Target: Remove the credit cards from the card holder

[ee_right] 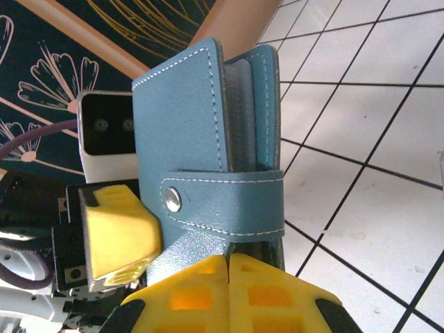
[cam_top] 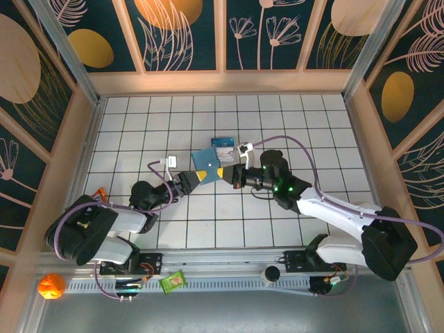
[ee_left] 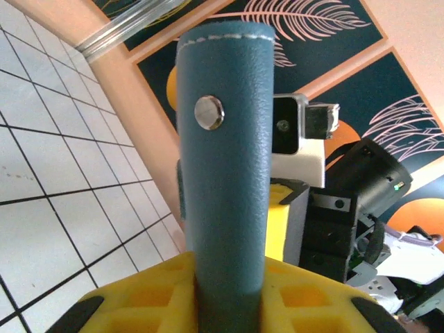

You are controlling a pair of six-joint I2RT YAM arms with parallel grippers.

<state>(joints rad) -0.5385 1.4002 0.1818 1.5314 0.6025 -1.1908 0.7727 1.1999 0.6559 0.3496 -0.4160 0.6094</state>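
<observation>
The teal card holder point(cam_top: 205, 160) hangs above the tiled floor between my two grippers, folded, with its snap strap point(ee_right: 225, 203) fastened round both panels. My left gripper point(cam_top: 200, 177) comes in from the left. In the left wrist view its yellow jaws point(ee_left: 225, 305) are shut on the card holder's point(ee_left: 222, 173) smooth spine, with the snap stud above them. My right gripper point(cam_top: 226, 173) comes in from the right, and its jaws point(ee_right: 229, 277) are pressed together on the card holder's point(ee_right: 201, 125) lower edge. The credit cards are hidden inside.
A clear plastic case point(cam_top: 223, 148) with a blue-and-white insert lies on the tiles just behind the card holder. An orange ball point(cam_top: 50, 285) and a green packet point(cam_top: 173, 281) sit on the near rail. Patterned walls enclose the tiled floor point(cam_top: 139, 132).
</observation>
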